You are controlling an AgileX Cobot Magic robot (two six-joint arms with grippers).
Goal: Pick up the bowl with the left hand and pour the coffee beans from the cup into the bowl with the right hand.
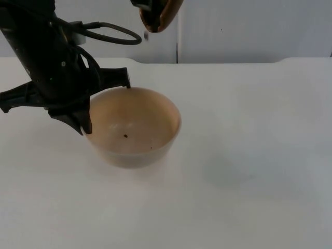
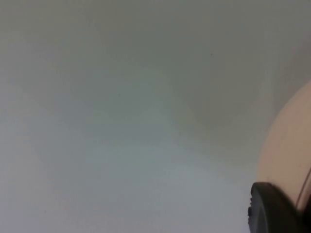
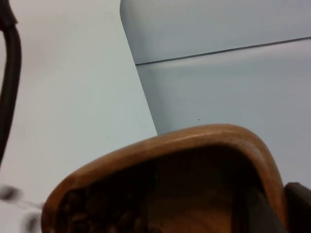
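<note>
A pale beige bowl (image 1: 134,126) sits left of the table's middle, with one coffee bean (image 1: 125,136) lying in it. My left gripper (image 1: 84,120) is shut on the bowl's left rim. In the left wrist view the bowl's wall (image 2: 287,150) stands beside a black fingertip (image 2: 272,209). Whether the bowl is off the table I cannot tell. High above the bowl's far rim hangs a brown wooden cup (image 1: 162,14), tilted mouth down. One bean (image 1: 146,36) falls below its lip. The cup (image 3: 194,145) holds beans (image 3: 92,213) at its low lip, and my right gripper (image 3: 291,206) is shut on its rim.
The white table top (image 1: 249,155) stretches to the right of and in front of the bowl. The grey partition wall (image 1: 249,26) closes off the back. My left arm (image 1: 41,57) comes down from the upper left beside the bowl.
</note>
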